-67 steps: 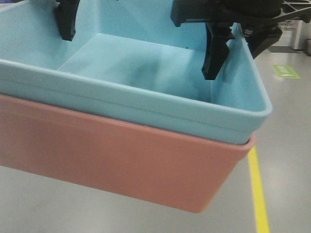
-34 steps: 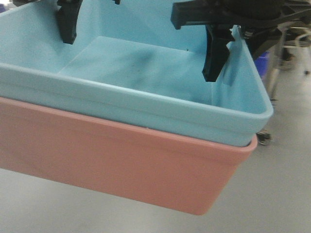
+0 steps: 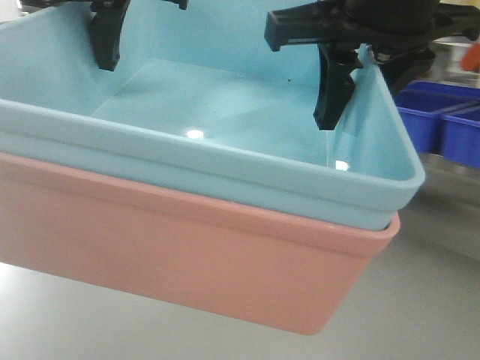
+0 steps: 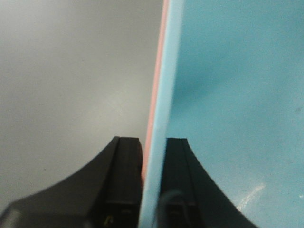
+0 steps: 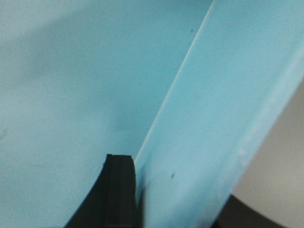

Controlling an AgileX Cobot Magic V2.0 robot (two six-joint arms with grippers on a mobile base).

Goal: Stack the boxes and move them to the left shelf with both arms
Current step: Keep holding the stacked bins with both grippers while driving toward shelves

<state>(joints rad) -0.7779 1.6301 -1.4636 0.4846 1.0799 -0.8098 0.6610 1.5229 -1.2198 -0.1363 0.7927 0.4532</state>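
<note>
The light sky-blue box [image 3: 225,112] sits nested inside the salmon pink box [image 3: 187,247], and the pair hangs in the air, tilted, filling the front view. My left gripper [image 3: 103,37] is shut on the stack's left wall. In the left wrist view, the left gripper [image 4: 153,161] pinches the blue wall [image 4: 164,95] and a thin pink rim [image 4: 153,109] between its black fingers. My right gripper [image 3: 365,71] is shut on the right wall. The right wrist view shows the right gripper [image 5: 185,199] with one finger inside the blue box [image 5: 71,71] and one outside. The left shelf is out of view.
Dark royal-blue crates [image 3: 442,124] stand at the right, behind the stack's right corner. Grey floor [image 3: 420,300] lies below and to the right of the boxes, and shows again in the left wrist view as grey floor [image 4: 71,71].
The background has swept past: the yellow floor line is gone and dark blue crates have come into view at the right. Both grippers keep the same hold on the stacked boxes.
</note>
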